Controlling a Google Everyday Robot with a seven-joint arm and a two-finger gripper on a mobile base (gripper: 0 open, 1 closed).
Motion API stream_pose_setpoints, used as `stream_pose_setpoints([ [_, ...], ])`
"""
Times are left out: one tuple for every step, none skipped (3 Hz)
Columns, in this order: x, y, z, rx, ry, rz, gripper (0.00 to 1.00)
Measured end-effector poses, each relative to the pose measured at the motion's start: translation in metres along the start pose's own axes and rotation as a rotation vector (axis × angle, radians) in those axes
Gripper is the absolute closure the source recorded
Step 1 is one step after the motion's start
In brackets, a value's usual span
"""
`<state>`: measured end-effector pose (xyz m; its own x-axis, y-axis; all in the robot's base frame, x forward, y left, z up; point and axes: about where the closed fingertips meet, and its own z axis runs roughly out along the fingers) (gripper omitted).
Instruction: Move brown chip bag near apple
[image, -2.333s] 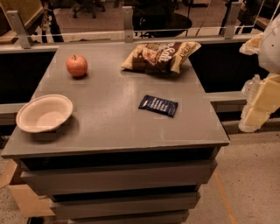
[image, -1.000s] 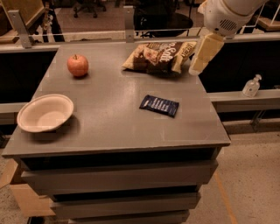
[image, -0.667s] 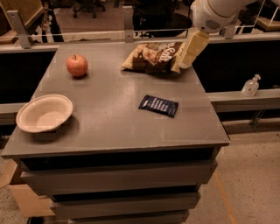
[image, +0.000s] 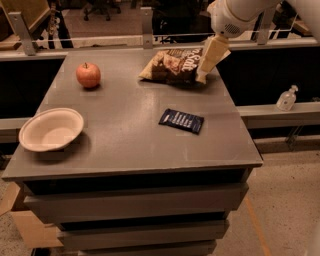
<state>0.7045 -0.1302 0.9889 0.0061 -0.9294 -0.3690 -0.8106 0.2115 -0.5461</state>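
brown chip bag — white lettering, perhaps "Salt" | blue packet — print illegible | gripper at the bag's right end

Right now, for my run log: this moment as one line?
claw at right end of brown chip bag | bag at far side of table | apple apart from bag | move not done

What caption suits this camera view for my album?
End effector at the right end of the brown chip bag; apple apart to its left.
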Motion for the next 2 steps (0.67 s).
stream_pose_setpoints([
  [-0.01,-0.01,0.021,-0.009,-0.015,-0.025,0.0],
  [-0.024,-0.016,0.046,-0.023,-0.024,-0.036,0.0],
])
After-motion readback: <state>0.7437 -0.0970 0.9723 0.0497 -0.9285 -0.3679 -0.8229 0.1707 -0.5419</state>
